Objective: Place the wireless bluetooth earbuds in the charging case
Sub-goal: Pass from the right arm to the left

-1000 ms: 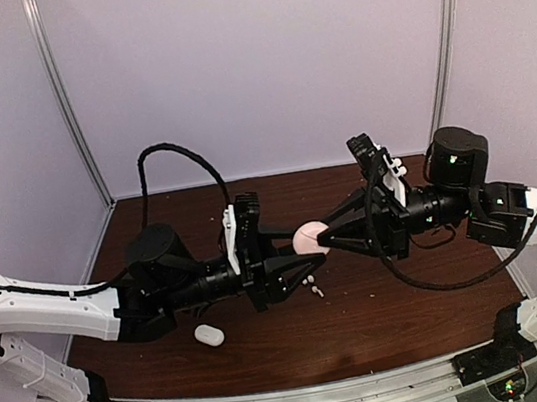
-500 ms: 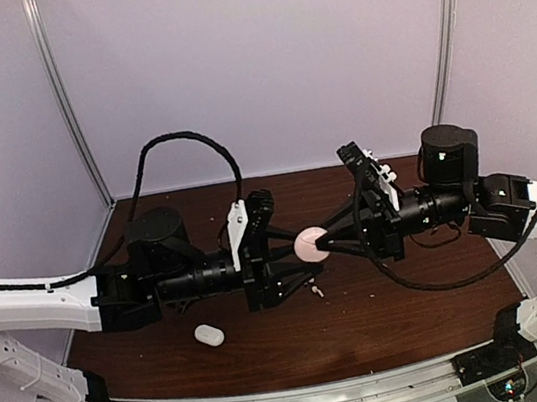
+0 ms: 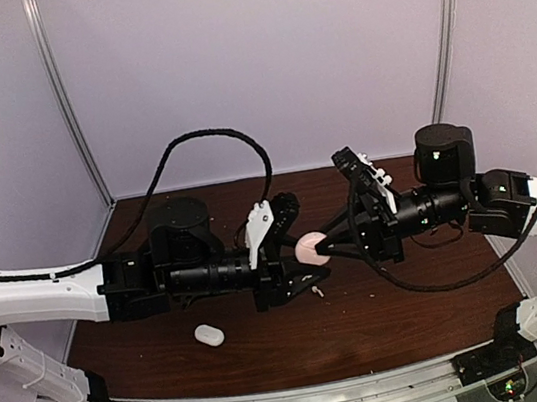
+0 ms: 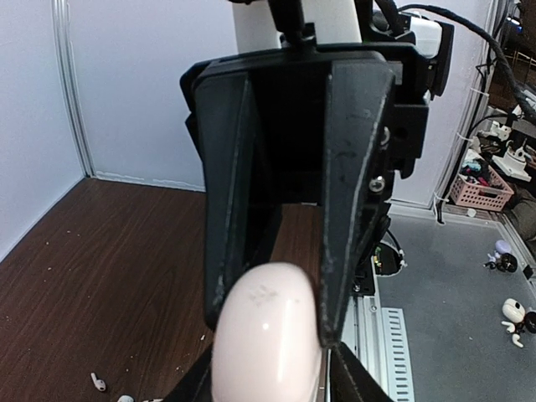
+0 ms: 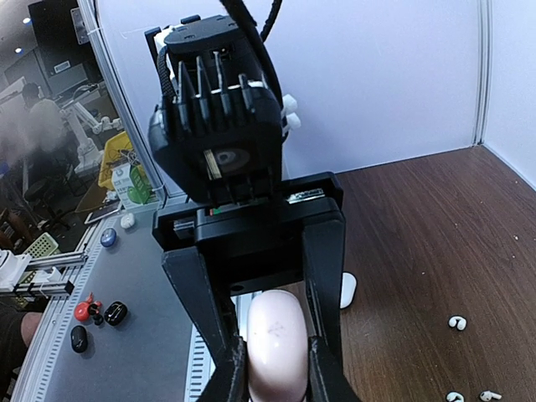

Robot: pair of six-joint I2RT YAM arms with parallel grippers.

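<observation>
Right end effector (image 3: 324, 244): clenched on the charging case (image 3: 306, 247). In the right wrist view both fingers (image 5: 322, 368) are seen pressed against the sides of the case's near end.
Left end effector (image 3: 300, 259): set tip to tip against the right one, with its fingers placed on either side of the opposite end of the same case. Whether the case is gripped or merely flanked on this side cannot be told.
Charging case: pale pink and smooth, held clear of the desk (image 3: 416, 310) between the two end effectors. Its long axis is laid along the line of their fingers.
Wireless bluetooth earbuds (image 3: 317, 292): tiny and white, lying loose on the desk just under the left end effector, on its near side. They are apart from both end effectors and from the case. In the left wrist view one earbud (image 4: 98, 383) is noted low and to the left of the fingers.
White oval case (image 3: 209, 335): resting on the desk, well back from the left end effector's tips, on the near side of the left arm. It is touched by nothing.
</observation>
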